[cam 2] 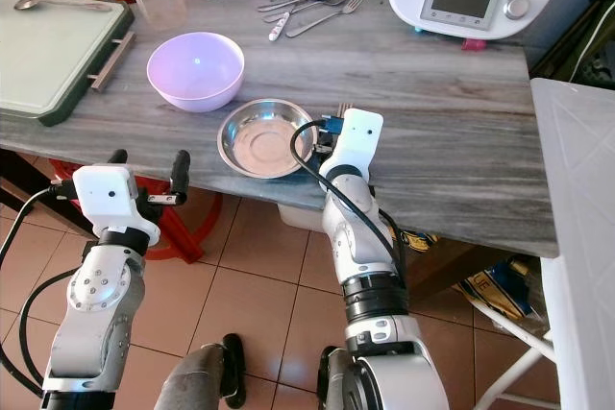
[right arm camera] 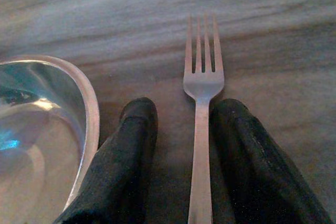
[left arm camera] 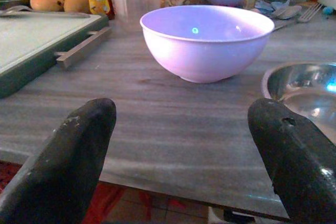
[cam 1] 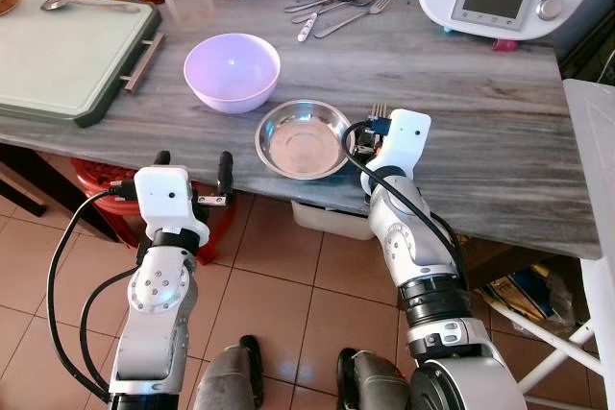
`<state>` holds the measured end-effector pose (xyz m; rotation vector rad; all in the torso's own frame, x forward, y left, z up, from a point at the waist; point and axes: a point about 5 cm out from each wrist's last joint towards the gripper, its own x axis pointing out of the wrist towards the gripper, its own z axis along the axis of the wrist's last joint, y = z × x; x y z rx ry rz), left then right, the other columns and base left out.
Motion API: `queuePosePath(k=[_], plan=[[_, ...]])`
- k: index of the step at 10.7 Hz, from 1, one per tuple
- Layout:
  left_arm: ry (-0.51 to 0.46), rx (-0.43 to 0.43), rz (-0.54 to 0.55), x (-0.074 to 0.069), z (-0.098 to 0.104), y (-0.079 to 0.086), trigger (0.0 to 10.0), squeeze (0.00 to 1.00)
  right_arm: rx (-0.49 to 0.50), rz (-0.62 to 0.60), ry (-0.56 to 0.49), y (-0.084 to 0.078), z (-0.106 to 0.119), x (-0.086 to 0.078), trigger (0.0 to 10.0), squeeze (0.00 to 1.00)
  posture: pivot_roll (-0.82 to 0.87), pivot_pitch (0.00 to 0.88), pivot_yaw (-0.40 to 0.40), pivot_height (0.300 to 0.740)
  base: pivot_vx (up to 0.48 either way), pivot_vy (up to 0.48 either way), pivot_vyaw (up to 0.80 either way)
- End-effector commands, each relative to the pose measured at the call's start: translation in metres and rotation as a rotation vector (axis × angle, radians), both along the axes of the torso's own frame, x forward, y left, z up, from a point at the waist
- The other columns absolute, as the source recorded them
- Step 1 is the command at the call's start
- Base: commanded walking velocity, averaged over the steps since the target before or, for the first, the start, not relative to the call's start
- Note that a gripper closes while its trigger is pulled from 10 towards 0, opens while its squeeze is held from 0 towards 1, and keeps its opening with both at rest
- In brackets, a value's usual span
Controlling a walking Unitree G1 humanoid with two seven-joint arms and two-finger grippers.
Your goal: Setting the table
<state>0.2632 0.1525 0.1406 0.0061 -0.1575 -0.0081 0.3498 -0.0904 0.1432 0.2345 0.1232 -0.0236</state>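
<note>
- Right claw (right arm camera: pixel 181 145) low over the surface (cam 1: pixel 480 112), just right of the steel bowl (cam 1: pixel 303 138). Fork (right arm camera: pixel 202 98) lies between its two fingers, tines pointing away from the robot, handle running back along the gap.
- Fingers stand slightly apart either side of the handle; one seems to touch it, the other shows a gap. Judged: not a firm pinch, more a loosened or releasing hold. The fork looks flat on the surface.
- Placement reads as deliberate: fork beside the bowl's right rim, parallel to the arm, as a place setting would have it.
- Left claw (cam 1: pixel 192 172) spread wide, holding nothing, hovering at the near edge of the surface and aimed at the lilac bowl (cam 1: pixel 232 70). Probably waiting, or lined up for that bowl.
- Lilac bowl sits just behind and left of the steel bowl, near it, not touching.
- Spare cutlery (cam 1: pixel 336 5) lies at the back of the surface, well apart from the setting; a green-edged tray (cam 1: pixel 58 64) is at the left.
- Hidden: in the head views the right wrist housing covers most of the fork; only the tine tips show.
- Fork handle end cut off in the wrist view; contact with the surface cannot be confirmed.
</note>
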Motion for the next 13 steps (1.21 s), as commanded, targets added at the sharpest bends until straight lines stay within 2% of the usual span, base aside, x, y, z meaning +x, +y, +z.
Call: queuePosePath(k=[1, 4, 6, 9, 11, 12, 13], plan=[[0.012, 0.001, -0.003, 0.000, -0.001, 0.001, 10.0, 0.00, -0.008, -0.030, 0.071, -0.006, -0.017, -0.004, 10.0, 1.00, -0.01, 0.243, 0.002, 0.740, 0.000, 0.000, 0.00], [0.010, -0.001, -0.004, 0.000, -0.001, 0.000, 10.0, 0.00, -0.068, -0.036, 0.025, -0.011, -0.012, -0.004, 10.0, 1.00, -0.01, 0.240, 0.003, 0.740, 0.000, 0.000, 0.00], [0.005, -0.003, -0.003, 0.000, 0.000, 0.000, 10.0, 0.00, -0.120, -0.033, -0.064, -0.012, -0.001, -0.005, 10.0, 1.00, -0.01, 0.239, 0.003, 0.740, 0.000, 0.000, 0.00], [0.001, -0.005, -0.002, 0.001, 0.001, 0.000, 10.0, 0.00, -0.139, -0.061, -0.129, -0.020, 0.005, -0.006, 10.0, 1.00, 0.00, 0.238, 0.004, 0.740, 0.000, 0.000, 0.00], [0.002, -0.007, -0.004, 0.001, 0.001, -0.001, 10.0, 0.00, -0.139, -0.047, -0.224, -0.016, 0.015, -0.008, 10.0, 1.00, -0.01, 0.237, 0.006, 0.740, 0.000, 0.000, 0.00], [0.000, -0.007, -0.005, 0.001, 0.001, -0.001, 10.0, 0.00, -0.175, -0.052, -0.265, -0.017, 0.021, -0.009, 10.0, 1.00, 0.00, 0.237, 0.006, 0.740, 0.000, 0.000, 0.00], [-0.002, -0.007, -0.002, 0.001, 0.002, 0.000, 10.0, 0.00, -0.216, -0.110, -0.271, -0.027, 0.024, -0.010, 10.0, 1.00, 0.00, 0.238, 0.005, 0.740, 0.000, 0.000, 0.00]])
